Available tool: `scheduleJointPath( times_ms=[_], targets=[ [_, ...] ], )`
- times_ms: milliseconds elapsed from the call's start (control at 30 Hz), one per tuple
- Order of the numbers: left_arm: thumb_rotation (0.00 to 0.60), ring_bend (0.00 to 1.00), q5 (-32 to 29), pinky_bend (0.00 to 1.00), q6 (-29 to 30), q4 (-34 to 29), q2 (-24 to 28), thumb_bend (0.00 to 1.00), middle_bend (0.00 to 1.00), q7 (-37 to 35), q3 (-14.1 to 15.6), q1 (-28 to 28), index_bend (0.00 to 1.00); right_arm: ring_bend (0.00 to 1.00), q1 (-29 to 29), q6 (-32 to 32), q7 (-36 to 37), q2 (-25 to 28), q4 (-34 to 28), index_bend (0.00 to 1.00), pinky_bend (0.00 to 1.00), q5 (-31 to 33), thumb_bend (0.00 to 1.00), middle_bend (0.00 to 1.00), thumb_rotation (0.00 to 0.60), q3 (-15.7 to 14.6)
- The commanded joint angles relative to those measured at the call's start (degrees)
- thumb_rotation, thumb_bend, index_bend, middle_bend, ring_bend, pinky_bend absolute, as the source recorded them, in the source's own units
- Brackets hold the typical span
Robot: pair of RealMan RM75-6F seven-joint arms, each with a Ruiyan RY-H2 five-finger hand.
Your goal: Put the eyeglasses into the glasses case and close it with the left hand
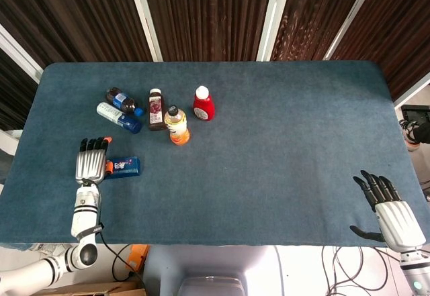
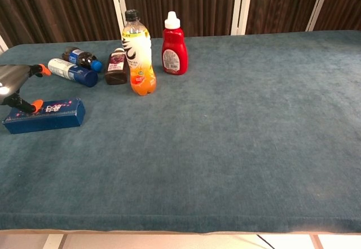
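Five bottles (image 1: pixel 158 113) cluster toward the bench's (image 1: pixel 282 141) far left, a box (image 1: pixel 124 167) nearer its front-left corner.

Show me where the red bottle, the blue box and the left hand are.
red bottle (image 2: pixel 174 54): chest view, on its label.
blue box (image 2: pixel 48 117): chest view, on the middle of its long front face.
left hand (image 1: pixel 90 165): head view, on the silver back of the hand.

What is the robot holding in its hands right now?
Nothing. The left hand is open just above the blue box's end, and the right hand is open and empty.
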Motion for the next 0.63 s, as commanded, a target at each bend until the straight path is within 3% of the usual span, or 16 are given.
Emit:
scheduleJointPath(
  times_ms=[33,133,200,300,333,433,500,633],
  targets=[
    [0.6,0.07,6.99,0.11,5.52,-7.21,4.6,0.39,0.09,-6.84,1.78,3.67,0.08,0.0,-0.02,0.08,0.17,0.04,0.1,0.0,0.0,0.13,0.15,0.0,0.6,0.09],
    [0.6,0.02,16.74,0.1,11.19,-17.4,12.88,0.39,0.04,-17.49,6.46,9.65,0.02,0.0,-0.01,-0.07,-0.2,-0.08,0.22,0.0,0.0,0.46,0.15,0.0,0.6,0.2],
    [0.6,0.0,26.25,0.08,15.29,-23.98,20.74,0.39,0.01,-27.94,13.28,15.26,0.0,0.0,0.07,-0.51,-1.22,-0.41,0.18,0.0,0.0,0.67,0.15,0.0,0.6,0.15],
    [0.6,0.0,37.88,0.05,21.47,-24.07,28.66,0.38,0.0,-33.35,23.32,21.88,0.0,0.0,0.3,-1.22,-3.4,-1.18,-0.09,0.0,0.0,0.78,0.15,0.0,0.6,0.07],
    [0.6,0.0,39.63,0.03,23.54,-23.0,29.32,0.38,0.0,-34.15,24.82,23.63,0.0,0.0,0.34,-1.4,-3.98,-1.39,-0.21,0.0,0.0,0.84,0.15,0.0,0.6,0.05],
    [0.6,0.0,42.51,0.01,28.05,-20.78,29.89,0.37,0.0,-35.02,26.24,26.91,0.0,0.0,0.54,-1.79,-5.63,-2.17,-0.61,0.0,0.0,1.1,0.15,0.0,0.6,0.2],
    [0.6,0.0,43.95,0.0,31.19,-19.21,28.99,0.37,0.0,-36.04,25.08,27.9,0.0,0.0,0.69,-2.03,-6.51,-2.69,-0.79,0.0,0.0,1.09,0.15,0.0,0.6,0.24],
    [0.6,0.0,41.96,0.0,30.59,-18.41,28.67,0.37,0.0,-35.36,24.0,29.01,0.0,0.0,0.86,-2.27,-7.68,-3.35,-0.96,0.0,0.0,0.96,0.15,0.0,0.6,0.2]
  ],
)
